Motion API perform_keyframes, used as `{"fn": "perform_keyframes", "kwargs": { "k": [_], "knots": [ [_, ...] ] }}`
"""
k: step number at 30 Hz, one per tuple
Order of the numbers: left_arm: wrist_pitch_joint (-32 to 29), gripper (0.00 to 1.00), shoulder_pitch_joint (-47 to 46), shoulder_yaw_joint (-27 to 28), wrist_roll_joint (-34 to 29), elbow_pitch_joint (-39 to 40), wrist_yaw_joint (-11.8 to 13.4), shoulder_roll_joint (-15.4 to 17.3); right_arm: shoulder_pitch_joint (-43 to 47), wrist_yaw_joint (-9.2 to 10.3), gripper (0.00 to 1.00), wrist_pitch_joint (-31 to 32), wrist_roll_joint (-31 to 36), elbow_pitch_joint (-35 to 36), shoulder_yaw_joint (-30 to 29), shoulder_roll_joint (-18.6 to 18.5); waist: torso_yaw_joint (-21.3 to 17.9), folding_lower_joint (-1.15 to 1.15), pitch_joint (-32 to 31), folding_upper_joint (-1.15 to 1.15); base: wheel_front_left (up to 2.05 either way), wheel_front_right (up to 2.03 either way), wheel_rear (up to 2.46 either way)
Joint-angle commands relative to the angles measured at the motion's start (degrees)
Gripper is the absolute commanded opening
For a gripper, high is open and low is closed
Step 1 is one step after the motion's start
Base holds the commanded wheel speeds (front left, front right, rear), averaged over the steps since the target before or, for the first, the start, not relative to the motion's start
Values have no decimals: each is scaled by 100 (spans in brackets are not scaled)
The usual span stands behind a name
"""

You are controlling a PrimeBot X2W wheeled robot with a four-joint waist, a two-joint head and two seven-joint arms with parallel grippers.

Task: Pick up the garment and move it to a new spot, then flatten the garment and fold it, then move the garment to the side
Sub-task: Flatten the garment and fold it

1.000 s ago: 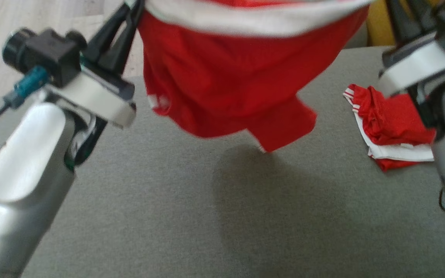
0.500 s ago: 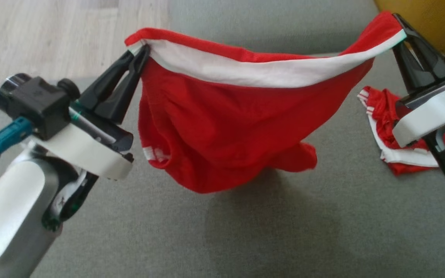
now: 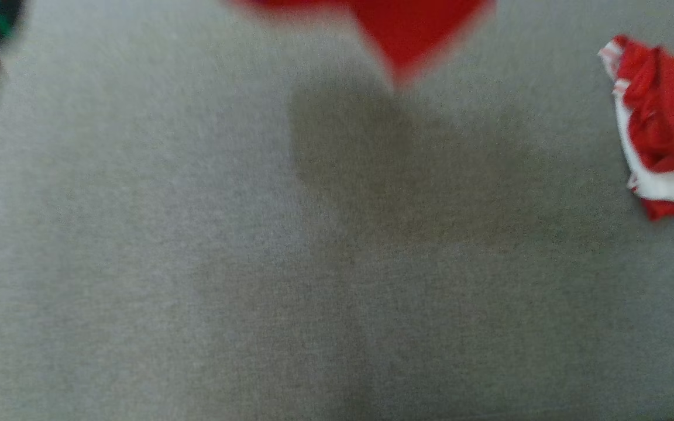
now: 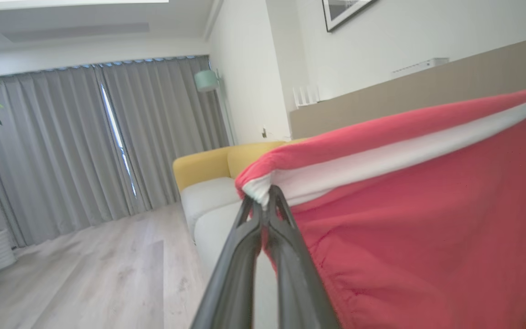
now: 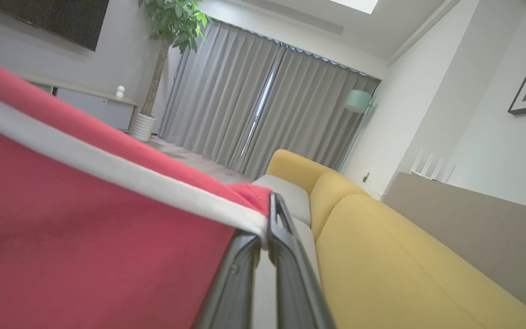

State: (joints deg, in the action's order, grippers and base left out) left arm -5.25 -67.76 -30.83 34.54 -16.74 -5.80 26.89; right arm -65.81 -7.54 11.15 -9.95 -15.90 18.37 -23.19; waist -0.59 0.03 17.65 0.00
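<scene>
The left pincer is gripping one end of the garment at its white band, its two dark fingers pressed together on the cloth. The right pincer is clamping the band's other end in the same way, fingers closed on the fabric. Between them the band is running as a stretched line and the red cloth is hanging below it in loose folds. In the head view, which is blurred, the garment's lowest tip is dangling at the top edge, clear of the grey worktop, and is casting a soft shadow beneath it. A second garment, red with white trim, is lying crumpled on the worktop at the right edge. A yellow sofa is standing behind the right pincer.
</scene>
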Motion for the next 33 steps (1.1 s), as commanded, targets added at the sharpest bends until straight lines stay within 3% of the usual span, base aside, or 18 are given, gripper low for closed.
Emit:
{"fn": "perform_keyframes", "kwargs": {
  "k": [1, 5, 10, 16, 20, 26, 33],
  "knots": [
    [347, 0, -823, 330, -175, -450, -58, 180, -601, 5, 0, -410, 159, -479, -85, 298, -97, -3, 716, 0, 0, 0, 0],
    [1120, 0, -1676, 183, -357, -1487, -135, -32, -1384, 5, 0, -1146, 534, -1613, -196, 683, -115, -3, 955, 0, 0, 0, 0],
    [1676, 0, -1893, -132, -304, -2187, -163, -279, -1479, 5, 0, -1581, 735, -2527, -164, 960, -107, -3, 1068, 0, 0, 0, 0],
    [1979, 0, -1344, -909, 177, -2482, -167, -464, -1044, 5, 0, -1874, 756, -3612, 220, 1016, -7, -3, 1118, 0, 0, 0, 0],
    [2020, 0, -515, -1619, 451, -2139, -168, -352, -509, 5, 0, -1859, 484, -4222, 971, 851, 89, -3, 917, 0, 0, 0, 0],
    [2023, 0, 639, -2185, 633, -1561, -168, -93, 217, 5, 0, -1550, -366, -4317, 2097, 495, 198, -3, 403, 0, 0, 0, 0],
    [2024, 0, 1589, -2627, 768, -1080, -169, 152, 922, 5, 0, -759, -1770, -3416, 3498, -375, 245, -3, -203, 0, 0, 0, 0]
  ]
}}
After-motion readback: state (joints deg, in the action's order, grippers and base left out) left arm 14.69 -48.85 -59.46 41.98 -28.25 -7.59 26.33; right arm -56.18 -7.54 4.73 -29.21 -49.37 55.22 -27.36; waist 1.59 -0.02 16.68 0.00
